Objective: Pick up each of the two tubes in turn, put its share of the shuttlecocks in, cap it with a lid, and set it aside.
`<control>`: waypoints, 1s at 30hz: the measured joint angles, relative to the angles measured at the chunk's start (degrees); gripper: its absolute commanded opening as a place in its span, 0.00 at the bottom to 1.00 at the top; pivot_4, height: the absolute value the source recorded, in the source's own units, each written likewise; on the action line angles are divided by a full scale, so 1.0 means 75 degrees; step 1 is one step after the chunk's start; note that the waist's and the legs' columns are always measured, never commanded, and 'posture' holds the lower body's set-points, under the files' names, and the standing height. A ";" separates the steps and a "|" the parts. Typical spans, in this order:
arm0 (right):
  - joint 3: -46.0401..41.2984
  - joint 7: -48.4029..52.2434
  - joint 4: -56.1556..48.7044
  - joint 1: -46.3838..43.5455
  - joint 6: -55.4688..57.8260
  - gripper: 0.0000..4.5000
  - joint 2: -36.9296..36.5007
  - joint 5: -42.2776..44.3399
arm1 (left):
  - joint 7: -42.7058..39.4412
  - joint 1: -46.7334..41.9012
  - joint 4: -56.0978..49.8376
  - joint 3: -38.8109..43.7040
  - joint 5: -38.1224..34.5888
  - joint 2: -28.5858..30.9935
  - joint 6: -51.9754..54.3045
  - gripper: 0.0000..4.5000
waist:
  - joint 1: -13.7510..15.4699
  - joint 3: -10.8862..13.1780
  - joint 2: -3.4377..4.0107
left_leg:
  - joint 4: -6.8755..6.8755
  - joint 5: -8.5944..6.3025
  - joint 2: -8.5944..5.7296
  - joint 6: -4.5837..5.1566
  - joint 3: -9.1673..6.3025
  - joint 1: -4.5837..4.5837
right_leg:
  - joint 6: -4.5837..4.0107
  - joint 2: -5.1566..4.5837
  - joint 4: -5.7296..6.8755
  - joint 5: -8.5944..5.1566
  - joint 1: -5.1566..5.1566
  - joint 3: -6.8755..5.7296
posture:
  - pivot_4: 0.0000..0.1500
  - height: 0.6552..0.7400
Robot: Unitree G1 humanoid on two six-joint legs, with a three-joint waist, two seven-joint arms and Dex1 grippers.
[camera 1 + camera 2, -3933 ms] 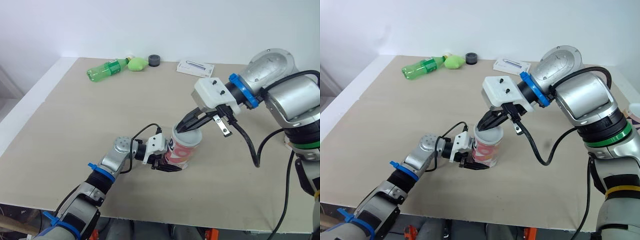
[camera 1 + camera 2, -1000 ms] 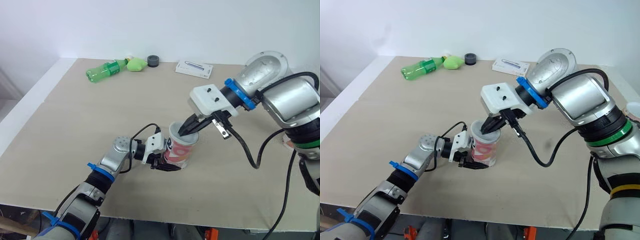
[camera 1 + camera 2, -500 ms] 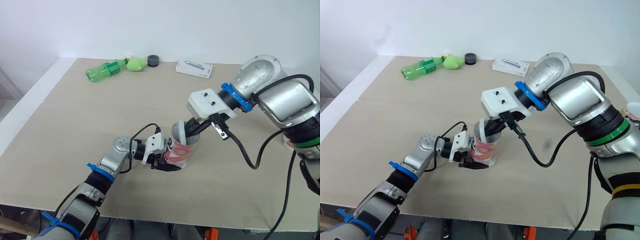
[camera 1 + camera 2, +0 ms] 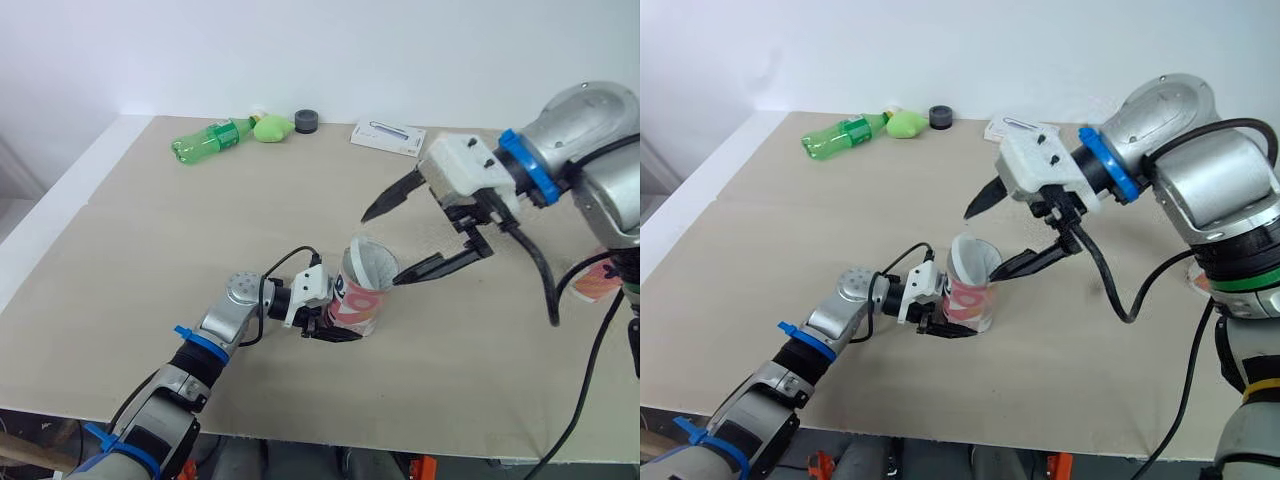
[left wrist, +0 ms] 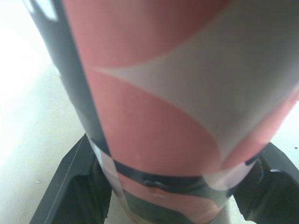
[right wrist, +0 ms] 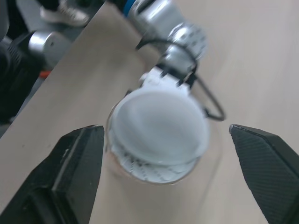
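Tabletop (image 4: pixel 180 250), beige, seen from the head views

- Tube (image 4: pixel 356 305), pink and white with a dark band low down, stands upright near the middle of the tabletop, towards the front edge
- Left tool (image 4: pixel 340 331) pinches the tube low on its body, close to the base. In the left wrist view one black finger (image 5: pixel 77 184) sits on each side of the tube, pressed against it
- Lid (image 6: pixel 159 127), pale and translucent, lies over the tube's mouth. From the head views it looks tilted, not pushed down flat
- Under the lid's rim the right wrist view shows a white ribbed edge, which looks like shuttlecock (image 6: pixel 147 170) feathers, inside the tube
- Right tool (image 4: pixel 381 249) hangs in the air just above and to the right of the tube mouth, fingers spread wide and touching neither lid nor tube. One fingertip points over the tube from behind, the other reaches in low beside the rim
- Second tube (image 4: pixel 594 284), pink and white, at the right edge of the tabletop, mostly hidden behind the right arm
- Far edge, well apart from the work: green bottle (image 4: pixel 208 140) lying on its side, green lump (image 4: pixel 274 128) just beside it, dark round cap (image 4: pixel 307 121) next along, then a flat white box (image 4: pixel 388 137)
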 measured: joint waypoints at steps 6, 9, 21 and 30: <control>-0.0211 -0.0154 0.0168 0.0017 0.0151 0.98 0.0641 -0.0425 | -0.0072 -0.0068 0.0153 0.0009 -0.0002 -0.0026 -0.0105 0.62 | 0.0001 0.0000 0.0000 | 0.0003 0.0001 0.0000 -0.0001 0.0001 0.0000 | 0.0003 0.0000 0.0000 0.0004 -0.0001 0.0001 | 1.00 0.87; -0.0236 -0.0325 0.0256 0.0023 0.0138 0.98 0.0972 -0.0707 | -0.0085 -0.0071 0.0166 0.0008 -0.0002 -0.0032 -0.0134 0.62 | 0.0005 0.0000 0.0000 | 0.0002 0.0001 0.0000 -0.0001 0.0001 -0.0001 | 0.0024 0.0000 0.0000 0.0018 -0.0001 0.0001 | 1.00 0.87; -0.0280 -0.0124 0.0549 0.0126 -0.0121 0.02 0.1304 -0.1182 | -0.0077 -0.0067 0.0134 0.0003 -0.0001 -0.0025 -0.0120 0.62 | 0.0005 0.0000 0.0000 | 0.0002 0.0001 -0.0001 -0.0001 0.0001 -0.0005 | 0.0029 0.0001 0.0000 0.0021 -0.0002 0.0001 | 1.00 0.87; -0.0287 -0.0037 0.0555 0.0146 -0.0225 0.02 0.1296 -0.1368 | -0.0074 -0.0064 0.0128 0.0002 -0.0001 -0.0025 -0.0117 0.62 | 0.0005 0.0000 0.0000 | 0.0002 0.0001 -0.0001 -0.0001 0.0001 -0.0005 | 0.0028 0.0001 0.0000 0.0021 -0.0002 0.0001 | 1.00 0.87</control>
